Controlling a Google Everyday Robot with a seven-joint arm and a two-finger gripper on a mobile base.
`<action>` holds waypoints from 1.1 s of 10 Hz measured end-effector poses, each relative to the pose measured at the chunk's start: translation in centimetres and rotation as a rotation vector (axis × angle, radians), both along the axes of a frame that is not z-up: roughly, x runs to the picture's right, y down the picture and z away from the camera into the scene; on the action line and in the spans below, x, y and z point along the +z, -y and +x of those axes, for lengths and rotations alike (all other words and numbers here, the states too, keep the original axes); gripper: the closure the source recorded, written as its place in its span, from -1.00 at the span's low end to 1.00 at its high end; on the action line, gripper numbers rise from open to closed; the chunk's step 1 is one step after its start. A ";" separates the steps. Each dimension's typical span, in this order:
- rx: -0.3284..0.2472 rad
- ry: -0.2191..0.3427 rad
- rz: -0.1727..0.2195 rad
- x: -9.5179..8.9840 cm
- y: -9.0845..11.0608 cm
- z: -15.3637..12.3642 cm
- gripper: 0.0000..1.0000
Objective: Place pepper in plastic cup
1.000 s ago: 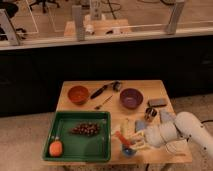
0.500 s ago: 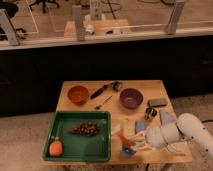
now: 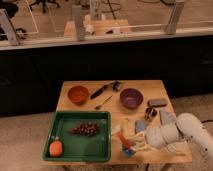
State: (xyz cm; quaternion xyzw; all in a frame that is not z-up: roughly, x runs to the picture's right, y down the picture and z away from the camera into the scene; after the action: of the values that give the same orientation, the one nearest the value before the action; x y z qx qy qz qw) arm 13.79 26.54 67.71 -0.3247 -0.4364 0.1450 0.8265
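Note:
The slim red pepper (image 3: pixel 124 140) hangs tilted at the tip of my gripper (image 3: pixel 131 142), near the table's front edge. Its lower end is right over, or just inside, the small blue plastic cup (image 3: pixel 129 151); I cannot tell which. My gripper reaches in from the right on the white arm (image 3: pixel 172 132) and looks shut on the pepper. The arm hides part of the table's front right.
A green tray (image 3: pixel 65 134) at the front left holds a bunch of grapes (image 3: pixel 86 129) and a round orange fruit (image 3: pixel 56 148). An orange bowl (image 3: pixel 78 94), a black utensil (image 3: pixel 102 91), a purple bowl (image 3: pixel 131 98) and a dark block (image 3: pixel 157 102) stand at the back.

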 end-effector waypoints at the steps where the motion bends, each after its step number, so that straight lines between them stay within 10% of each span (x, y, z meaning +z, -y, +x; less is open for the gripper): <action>1: 0.002 0.003 -0.002 0.0 0.0 0.0 0.23; 5: 0.016 0.015 -0.004 0.1 -0.1 0.1 -0.53; 11: 0.044 0.050 0.067 -0.6 0.7 0.3 -0.60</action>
State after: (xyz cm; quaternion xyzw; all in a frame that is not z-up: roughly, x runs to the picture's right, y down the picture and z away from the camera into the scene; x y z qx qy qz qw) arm 14.09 25.87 67.13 -0.2905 -0.4688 0.1404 0.8223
